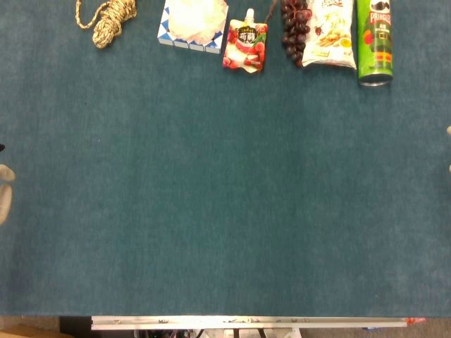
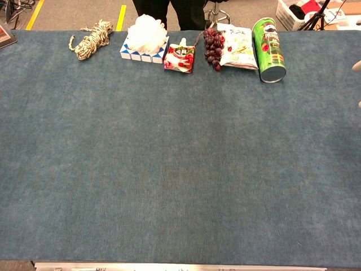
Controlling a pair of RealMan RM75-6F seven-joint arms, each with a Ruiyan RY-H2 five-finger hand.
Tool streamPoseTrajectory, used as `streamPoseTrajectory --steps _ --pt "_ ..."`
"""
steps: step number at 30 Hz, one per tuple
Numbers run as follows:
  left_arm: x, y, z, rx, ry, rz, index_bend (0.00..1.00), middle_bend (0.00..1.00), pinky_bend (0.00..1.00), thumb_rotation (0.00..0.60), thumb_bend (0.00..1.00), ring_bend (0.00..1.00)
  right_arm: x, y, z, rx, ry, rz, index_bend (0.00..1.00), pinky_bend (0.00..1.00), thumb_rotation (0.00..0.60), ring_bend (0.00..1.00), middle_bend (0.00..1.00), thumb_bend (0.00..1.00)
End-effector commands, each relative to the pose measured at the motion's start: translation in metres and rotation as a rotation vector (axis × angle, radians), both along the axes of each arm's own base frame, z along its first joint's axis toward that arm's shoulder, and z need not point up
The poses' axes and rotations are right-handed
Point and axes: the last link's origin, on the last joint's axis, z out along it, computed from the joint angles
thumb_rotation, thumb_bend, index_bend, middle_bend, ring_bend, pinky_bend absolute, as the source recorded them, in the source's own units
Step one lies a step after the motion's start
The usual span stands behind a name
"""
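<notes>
Only a pale sliver of my left hand (image 1: 4,191) shows at the left edge of the head view, high over the blue cloth. It touches nothing I can see. Small pale bits of my right hand (image 1: 449,131) (image 2: 356,66) show at the right edge, nearest the green Pringles can (image 1: 374,42) (image 2: 269,49) but well apart from it. Along the far edge lie a coiled rope (image 1: 109,20) (image 2: 90,38), a blue-white checkered box with white stuff on top (image 1: 192,24) (image 2: 145,39), a red drink pouch (image 1: 246,46) (image 2: 180,56), dark grapes (image 1: 296,28) (image 2: 212,45) and a snack bag (image 1: 331,35) (image 2: 238,48).
The blue-covered table (image 1: 225,197) fills both views. A metal rail (image 1: 246,322) runs along its near edge. In the chest view, a person's dark legs (image 2: 169,8) and a white basket (image 2: 293,11) stand on the floor beyond the far edge.
</notes>
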Motion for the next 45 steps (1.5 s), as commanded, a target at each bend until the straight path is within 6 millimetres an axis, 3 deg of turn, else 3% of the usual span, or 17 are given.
streamPoseTrajectory --steps 1,31,38,45 --pt "0.0002 0.0002 -0.0004 -0.001 0.0 0.0 0.49 0.31 0.44 0.6 0.46 0.29 0.0005 0.0003 0.0004 -0.002 -0.001 0.002 0.32 0.43 0.6 0.26 0.2 0.27" --pt "0.0017 0.001 -0.0007 0.003 -0.024 0.0 0.5 0.31 0.45 0.6 0.46 0.29 0.0004 0.0003 -0.0005 0.005 -0.002 0.0 0.32 0.43 0.6 0.26 0.2 0.27" --pt "0.0031 0.0008 -0.0011 -0.004 -0.041 -0.004 0.5 0.3 0.62 0.6 0.46 0.39 0.0005 0.0005 -0.0011 0.01 0.002 0.007 0.32 0.44 0.6 0.26 0.2 0.27" --pt "0.0052 -0.0004 -0.0013 -0.005 -0.055 -0.017 0.5 0.31 0.7 0.6 0.46 0.46 0.001 0.0009 -0.0023 0.023 -0.006 0.02 0.32 0.46 0.6 0.26 0.2 0.27"
